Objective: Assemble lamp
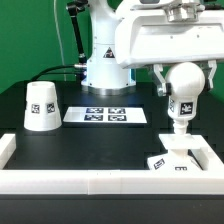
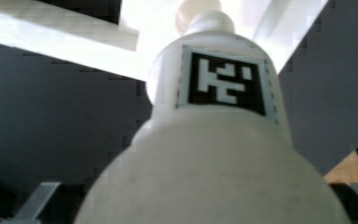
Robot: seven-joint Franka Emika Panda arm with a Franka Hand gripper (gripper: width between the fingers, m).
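- Bench [image 1: 110, 145] lay open between front wall [image 1: 90, 182] and marker board [image 1: 108, 115].
- Shade [image 1: 40, 105] stood narrow end up, far at the exterior view's left.
- Base [image 1: 172, 160] lay beside front wall, at the right.
- Bulb [image 1: 183, 98] was held upright above Base, globe up, neck down.
- Hand [image 1: 186, 78] straddled the globe, clenched on it.

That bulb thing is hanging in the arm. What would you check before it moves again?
1. Grip: the bulb sits between the fingers: ok.
2. Pose: the bulb is upright, neck pointing down: ok.
3. Alignment: the neck is above the base: ok in the exterior view.
4. Contact: whether the neck already touches the base: cannot tell.
5. Path: the shade stands well apart, at the exterior view's left: ok.
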